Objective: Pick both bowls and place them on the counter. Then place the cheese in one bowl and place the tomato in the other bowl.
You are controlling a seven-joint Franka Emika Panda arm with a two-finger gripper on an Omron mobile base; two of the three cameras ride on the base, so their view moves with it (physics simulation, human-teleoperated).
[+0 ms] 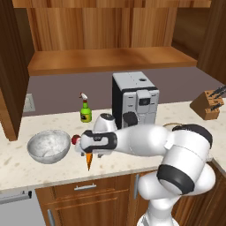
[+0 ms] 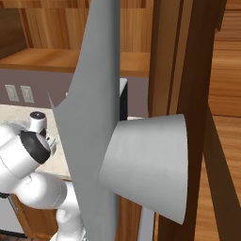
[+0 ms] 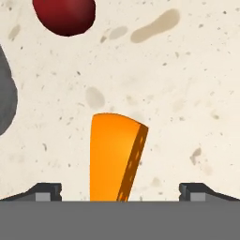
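Observation:
The grey-white marbled bowl stands on the counter, left of my hand; its dark edge shows at the left of the hand view. The tomato lies between that bowl and the hand, and appears as a dark-red ball at the top of the hand view. The orange cheese wedge lies flat on the counter right under my gripper. In the hand view the cheese sits between the two wide-apart fingertips; the gripper is open and holds nothing. A tan rim, perhaps the second bowl, peeks from behind the arm.
A coffee machine and a green spray bottle stand behind the hand near the wall. A knife block sits at the far right. The brown wooden shelf runs above. Large grey panels block most of the right base view.

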